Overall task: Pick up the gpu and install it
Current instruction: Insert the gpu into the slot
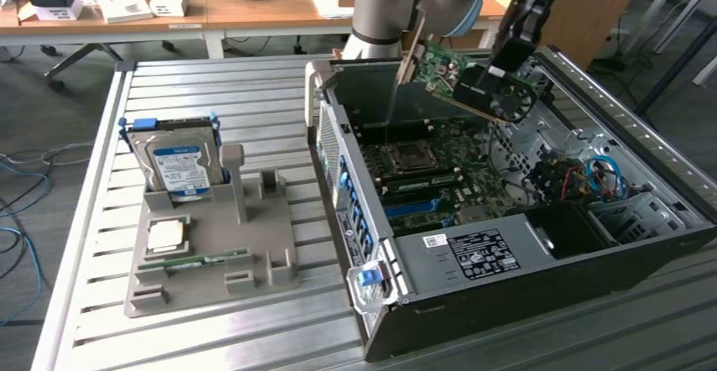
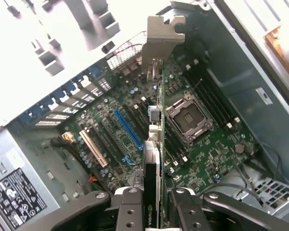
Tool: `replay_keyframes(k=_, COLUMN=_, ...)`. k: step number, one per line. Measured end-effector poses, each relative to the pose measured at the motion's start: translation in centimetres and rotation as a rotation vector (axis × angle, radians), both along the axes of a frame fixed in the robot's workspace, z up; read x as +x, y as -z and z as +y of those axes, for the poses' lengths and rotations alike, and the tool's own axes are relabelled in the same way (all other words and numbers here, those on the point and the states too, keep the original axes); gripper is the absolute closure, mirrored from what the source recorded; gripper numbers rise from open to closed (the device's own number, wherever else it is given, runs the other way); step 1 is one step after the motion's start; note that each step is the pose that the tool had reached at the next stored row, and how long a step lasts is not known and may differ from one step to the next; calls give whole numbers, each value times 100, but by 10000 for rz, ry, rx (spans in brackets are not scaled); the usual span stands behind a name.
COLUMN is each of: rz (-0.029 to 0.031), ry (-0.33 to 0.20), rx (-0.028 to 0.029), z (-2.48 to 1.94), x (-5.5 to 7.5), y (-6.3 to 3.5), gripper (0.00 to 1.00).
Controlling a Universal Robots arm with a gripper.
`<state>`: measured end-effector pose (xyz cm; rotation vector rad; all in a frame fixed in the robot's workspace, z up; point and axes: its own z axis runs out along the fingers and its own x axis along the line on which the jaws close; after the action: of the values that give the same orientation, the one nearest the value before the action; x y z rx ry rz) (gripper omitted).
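The pincer (image 2: 156,198) clamps the gpu (image 2: 152,161) edge-on — silver bracket (image 2: 161,43) at the far end — with the open computer case's (image 1: 560,300) motherboard (image 2: 207,154) just beneath it.

I operate in a robotics lab. Indicators: my arm (image 1: 387,6) stands at a slatted metal table (image 1: 224,77) carrying an open computer case (image 1: 627,245) and a grey parts fixture (image 1: 264,258); wooden tables (image 1: 280,12) behind hold boxes (image 1: 54,6); loose cables (image 1: 20,178) lie on the floor (image 1: 67,94).
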<state>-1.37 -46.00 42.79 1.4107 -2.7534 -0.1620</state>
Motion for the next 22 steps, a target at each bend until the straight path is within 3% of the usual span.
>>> replay_keyframes(k=13, rz=-12, ry=-1756, rx=-20, z=0, x=-1, y=14, gripper=74)
replay_keyframes(k=18, rz=-12, ry=-1840, rx=-21, z=0, x=-1, y=13, gripper=74)
replay_keyframes(k=19, rz=-26, ry=-1841, rx=-22, z=0, x=-5, y=14, gripper=74)
replay_keyframes(k=22, rz=-189, ry=-1887, rx=-33, z=0, x=-18, y=15, gripper=74)
